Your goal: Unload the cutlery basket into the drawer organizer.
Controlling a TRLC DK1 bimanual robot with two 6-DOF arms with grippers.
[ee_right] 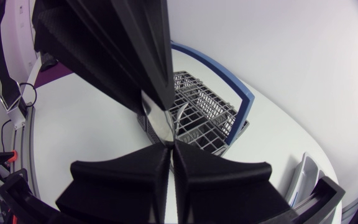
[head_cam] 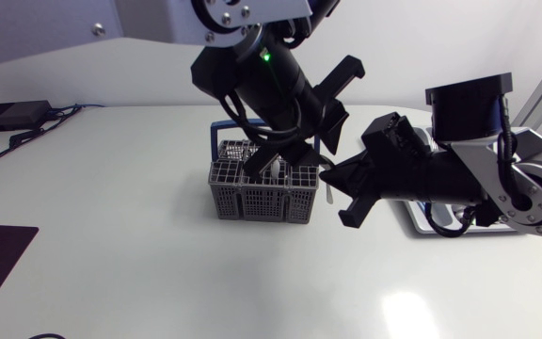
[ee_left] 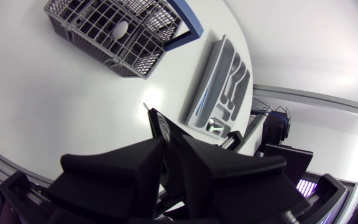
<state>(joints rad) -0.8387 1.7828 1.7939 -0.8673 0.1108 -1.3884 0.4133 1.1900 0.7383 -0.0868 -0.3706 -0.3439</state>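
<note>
Jaws of right gripper clamp a partly hidden cutlery piece (ee_left: 158, 125).

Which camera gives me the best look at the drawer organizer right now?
The left wrist view: the drawer organizer shows nearly whole there, its compartments open to the camera. In the head view my right arm covers most of it, leaving one edge. The right wrist view catches only a corner.

— How is the grey lattice cutlery basket (head_cam: 262, 202) finished?
— Matt plastic is seen; the white table (head_cam: 158, 264) is glossy. Polished metal is shown by the thin blade (ee_right: 156, 121) in the matt black right gripper (ee_right: 169, 146).
</note>
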